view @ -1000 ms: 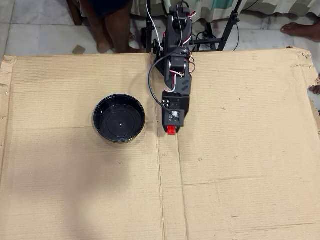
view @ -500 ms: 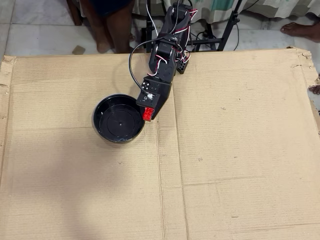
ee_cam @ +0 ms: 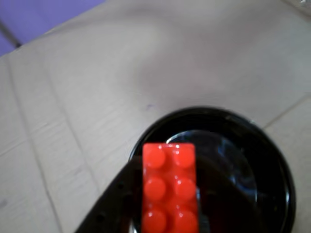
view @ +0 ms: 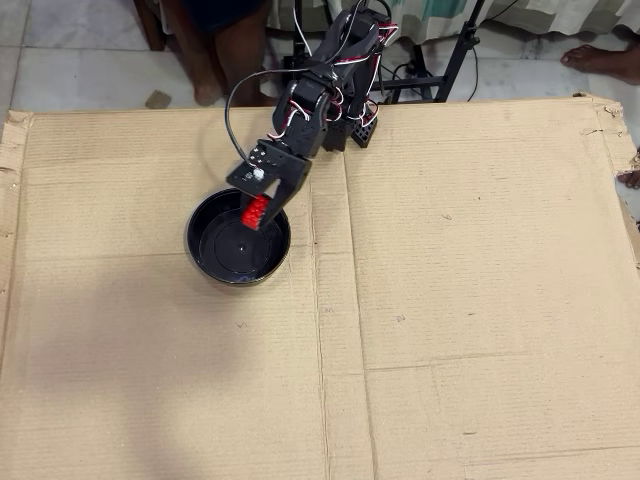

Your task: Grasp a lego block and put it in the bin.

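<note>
Hand [view: 256, 213] grips lego block [ee_cam: 169, 194] above bin [view: 212, 262], which holds nothing.

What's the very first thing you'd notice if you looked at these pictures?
The bright red brick jumps out first: the tool grips it above the shiny black bowl, filling the bottom of the wrist view. From overhead, the bowl sits left of the middle of a big sheet of brown cardboard.
</note>
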Robot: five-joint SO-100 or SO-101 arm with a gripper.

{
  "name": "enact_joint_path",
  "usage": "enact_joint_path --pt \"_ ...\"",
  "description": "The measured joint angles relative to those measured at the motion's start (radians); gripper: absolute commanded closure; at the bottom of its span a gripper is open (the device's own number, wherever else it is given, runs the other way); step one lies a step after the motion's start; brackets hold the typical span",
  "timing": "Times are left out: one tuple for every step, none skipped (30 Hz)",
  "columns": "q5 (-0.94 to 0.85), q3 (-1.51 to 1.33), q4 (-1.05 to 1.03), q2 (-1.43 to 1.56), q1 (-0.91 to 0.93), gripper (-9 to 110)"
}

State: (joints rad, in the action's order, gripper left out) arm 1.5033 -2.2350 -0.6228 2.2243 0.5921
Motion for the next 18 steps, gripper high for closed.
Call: enact_joint_path --pt "0.0 -0.005 0.012 0.002 0.003 101" --pt "0.0 -0.009 0.026 0.002 0.018 101" --pt "0.0 -0.011 0.032 0.002 0.031 101" --pt "0.0 -0.011 0.037 0.002 0.046 101" --pt "0.0 -0.011 0.041 0.002 0.057 101" --pt "0.0 -0.012 0.043 0.002 0.063 101" --pt "0.0 -0.012 0.043 0.002 0.067 101" --pt "0.0 -0.012 0.043 0.002 0.071 101" --pt "0.0 -0.012 0.043 0.002 0.075 101" --pt "0.0 -0.012 0.043 0.002 0.08 101" --pt "0.0 -0.012 0.043 0.002 0.087 101" --pt "0.0 -0.012 0.043 0.002 0.092 101" --pt "0.0 -0.012 0.043 0.002 0.092 100" --pt "0.0 -0.012 0.043 0.002 0.092 99" --pt "0.0 -0.012 0.043 0.002 0.087 97" --pt "-0.002 -0.012 0.043 0.002 0.087 94" --pt "-0.009 -0.012 0.043 0.002 0.087 91" --pt "-0.021 -0.012 0.043 0.002 0.091 88"
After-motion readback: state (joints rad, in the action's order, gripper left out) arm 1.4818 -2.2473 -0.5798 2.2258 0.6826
